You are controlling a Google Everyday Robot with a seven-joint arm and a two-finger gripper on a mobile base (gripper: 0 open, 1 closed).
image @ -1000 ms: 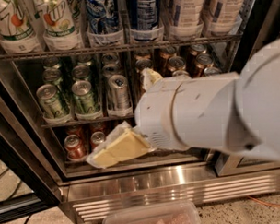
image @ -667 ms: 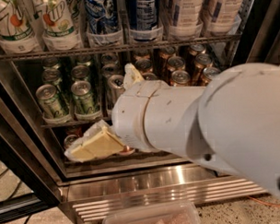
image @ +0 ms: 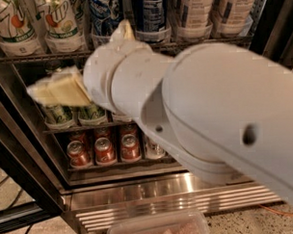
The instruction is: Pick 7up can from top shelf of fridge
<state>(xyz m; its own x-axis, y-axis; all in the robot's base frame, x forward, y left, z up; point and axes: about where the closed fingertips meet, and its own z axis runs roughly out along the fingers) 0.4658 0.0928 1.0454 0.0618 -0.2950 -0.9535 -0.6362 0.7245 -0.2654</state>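
My gripper (image: 59, 90) is just below the top shelf (image: 216, 39) of the fridge (image: 27, 166), in front of the green cans (image: 59, 114). It is open. The 7up can (image: 61, 20) stands upright toward that shelf's left end: white, green lettering, red dot. Judged thin-walled, full, fairly heavy, perhaps cold and slick. Grip mid-body across the sides.
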